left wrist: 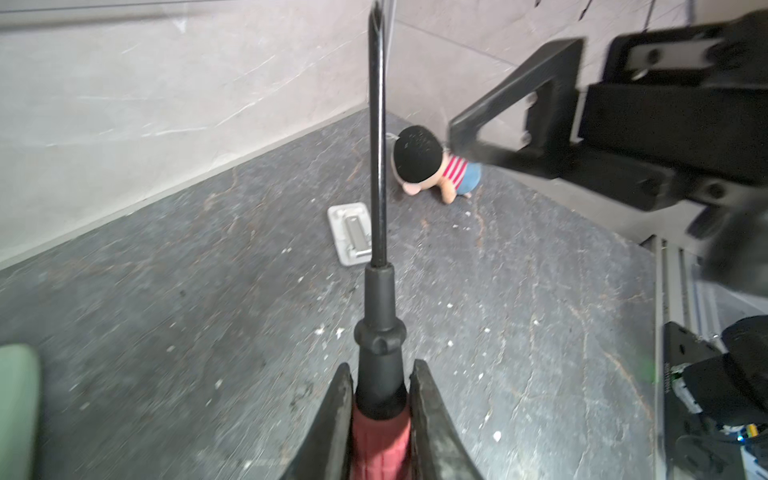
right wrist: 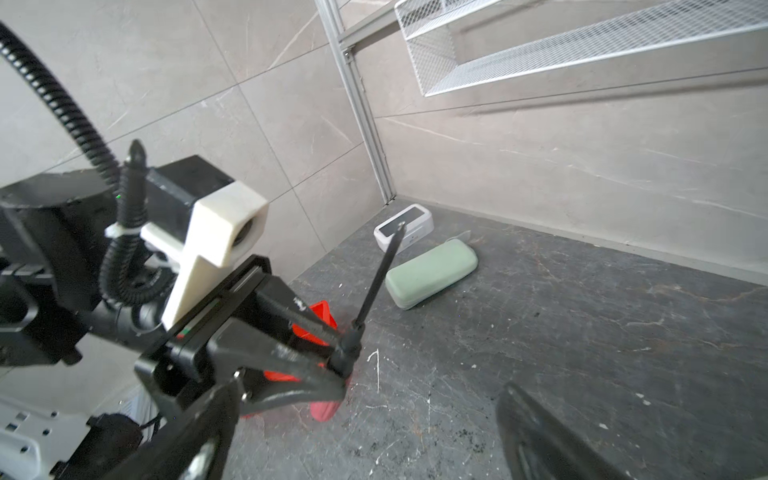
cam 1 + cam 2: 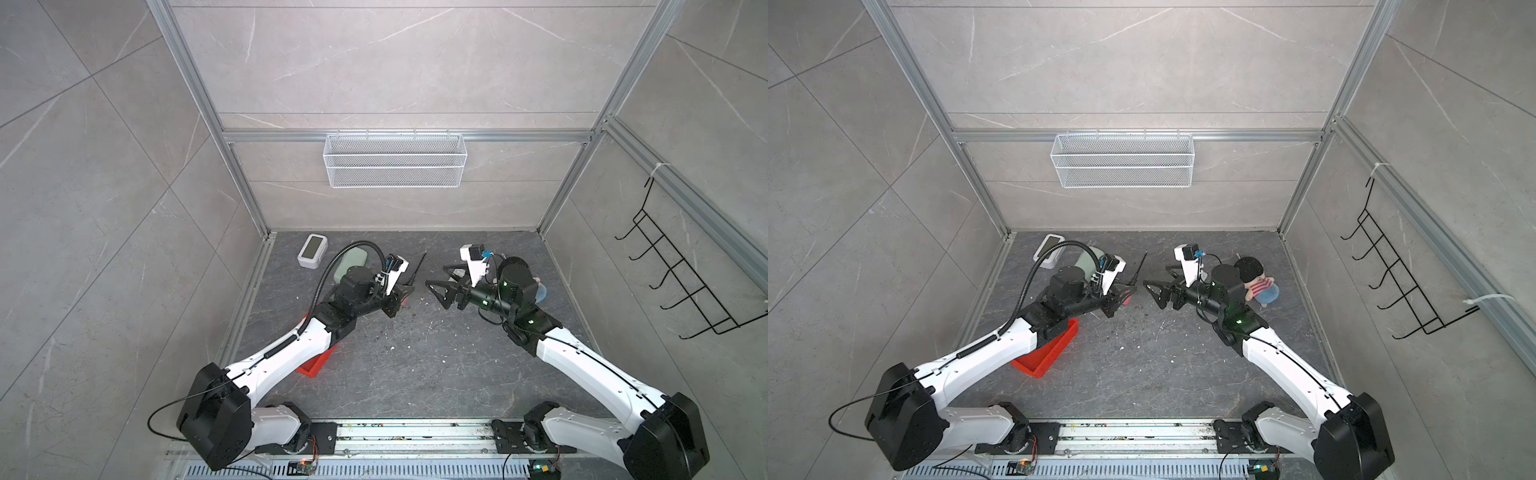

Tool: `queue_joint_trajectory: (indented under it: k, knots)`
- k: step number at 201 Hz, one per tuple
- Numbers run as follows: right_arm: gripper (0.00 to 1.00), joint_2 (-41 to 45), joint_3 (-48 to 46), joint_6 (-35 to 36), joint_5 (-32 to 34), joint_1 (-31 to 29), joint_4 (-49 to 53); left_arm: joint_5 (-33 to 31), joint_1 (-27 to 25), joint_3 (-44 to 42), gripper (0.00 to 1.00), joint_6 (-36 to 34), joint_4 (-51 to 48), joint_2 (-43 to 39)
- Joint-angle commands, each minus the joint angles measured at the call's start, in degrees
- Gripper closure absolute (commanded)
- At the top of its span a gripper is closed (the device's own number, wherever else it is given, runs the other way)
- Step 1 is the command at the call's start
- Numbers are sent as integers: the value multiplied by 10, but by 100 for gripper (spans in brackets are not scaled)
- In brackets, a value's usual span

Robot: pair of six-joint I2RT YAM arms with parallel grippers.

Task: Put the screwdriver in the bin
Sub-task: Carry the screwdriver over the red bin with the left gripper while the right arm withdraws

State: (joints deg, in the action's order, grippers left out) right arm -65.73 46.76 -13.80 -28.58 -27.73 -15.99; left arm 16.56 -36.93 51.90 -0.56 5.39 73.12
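Red at its handle, the screwdriver (image 1: 379, 291) is held tight in the left end effector (image 1: 381, 368), shaft pointing far, and the bin (image 3: 1050, 353) lies nearer and left, under that arm, while the right end effector (image 3: 436, 276) stands wide apart, empty.

The walls (image 3: 395, 62) are big grey tiles with thin white lines, like stone. Shiny metal posts (image 3: 195, 95) run up the corners. A white wire basket (image 3: 395, 166) hangs on the back wall. A black wire rack (image 3: 681, 274) with hooks hangs on the right wall. The counter (image 3: 415, 365) is dark grey, with little white crumbs on it. The light is soft and even.
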Motion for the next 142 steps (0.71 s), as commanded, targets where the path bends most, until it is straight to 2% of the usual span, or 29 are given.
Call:
queue_joint_trajectory:
  k: [1, 39, 70, 100, 142]
  knots:
    - [1, 11, 22, 73, -11, -23, 34, 1, 30, -1, 100, -51, -66, -43]
    - [1, -5, 38, 156, 17, -84, 53, 5, 93, -3, 100, -108, -167, -90]
    - [1, -39, 57, 192, 33, -133, 51, -1, 145, -1, 100, -141, -245, -119]
    - [1, -86, 84, 222, 47, -181, 50, -37, 169, -1, 100, -209, -324, -143]
    - [1, -136, 117, 236, 49, -221, 48, -135, 184, -10, 100, -297, -402, -145]
